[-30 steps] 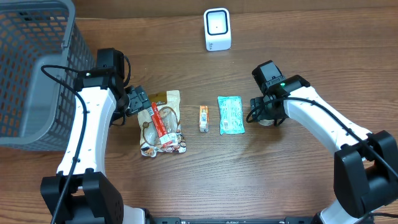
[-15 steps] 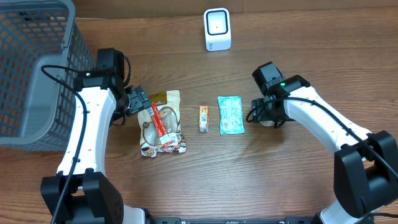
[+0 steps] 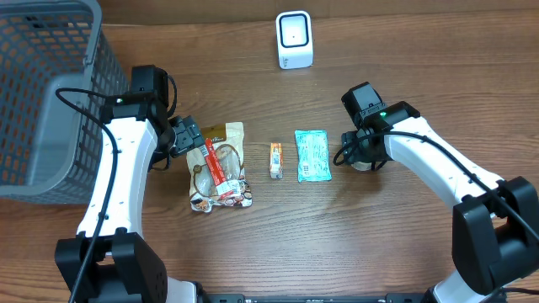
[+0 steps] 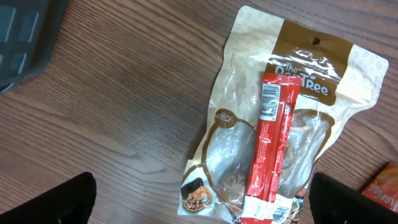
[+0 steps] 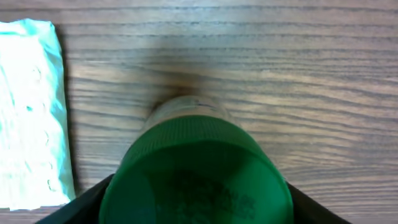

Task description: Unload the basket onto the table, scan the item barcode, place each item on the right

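A bottle with a green cap (image 5: 196,171) stands on the wooden table and fills the lower part of the right wrist view. My right gripper (image 3: 360,156) is over it, one dark finger (image 5: 74,205) closing in on each side of the cap. From overhead the bottle is almost hidden under the gripper. The white barcode scanner (image 3: 295,39) stands at the back of the table. My left gripper (image 3: 187,139) hangs open above a beige snack pouch (image 4: 280,124) with a red stick pack (image 4: 270,149) lying on it, and holds nothing.
A teal packet (image 3: 312,155) lies just left of the right gripper, and its edge (image 5: 31,112) shows in the right wrist view. A small orange packet (image 3: 275,160) lies between it and the pouch. A grey mesh basket (image 3: 42,93) takes up the far left.
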